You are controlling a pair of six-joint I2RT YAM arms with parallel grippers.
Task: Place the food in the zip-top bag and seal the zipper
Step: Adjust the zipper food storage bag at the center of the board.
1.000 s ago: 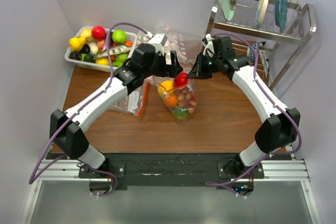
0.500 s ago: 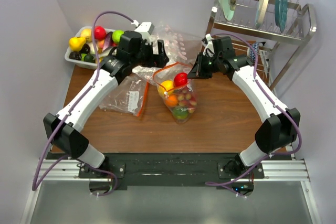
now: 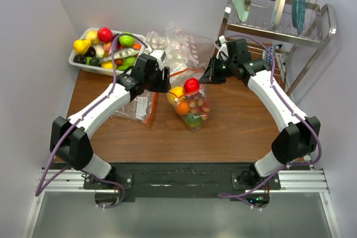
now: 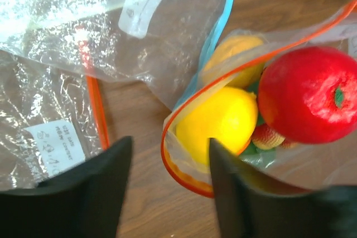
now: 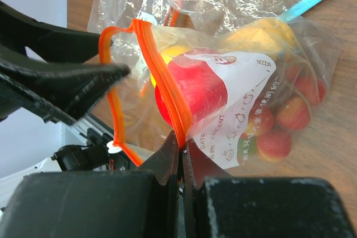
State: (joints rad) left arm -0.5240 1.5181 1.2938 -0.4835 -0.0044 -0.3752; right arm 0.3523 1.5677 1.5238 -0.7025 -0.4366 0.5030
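The zip-top bag point(image 3: 190, 106) stands mid-table with its mouth open upward. Inside it is the food: a red apple point(image 3: 191, 85) on top, a yellow lemon point(image 3: 177, 92), an orange, bumpy red lychee-like fruits and a green lime point(image 3: 192, 119). My right gripper point(image 5: 182, 150) is shut on the right end of the orange-red zipper point(image 5: 167, 90). My left gripper point(image 4: 167, 185) is open at the bag's left corner. The zipper's curved left end point(image 4: 177, 166) lies between its dark fingers point(image 4: 83, 193), just beside the lemon point(image 4: 220, 121) and the apple point(image 4: 309, 93).
A white bin of toy fruit point(image 3: 74, 59) sits at the back left, and a dish rack point(image 3: 279, 20) with plates at the back right. Spare clear bags lie behind and left of the bag, one with a teal strip point(image 4: 223, 20) and one with an orange strip point(image 4: 96, 104).
My left gripper drew back from over the bag's mouth, then came down beside the bag's left corner with its jaws narrowing. The right gripper kept its hold and stayed put.
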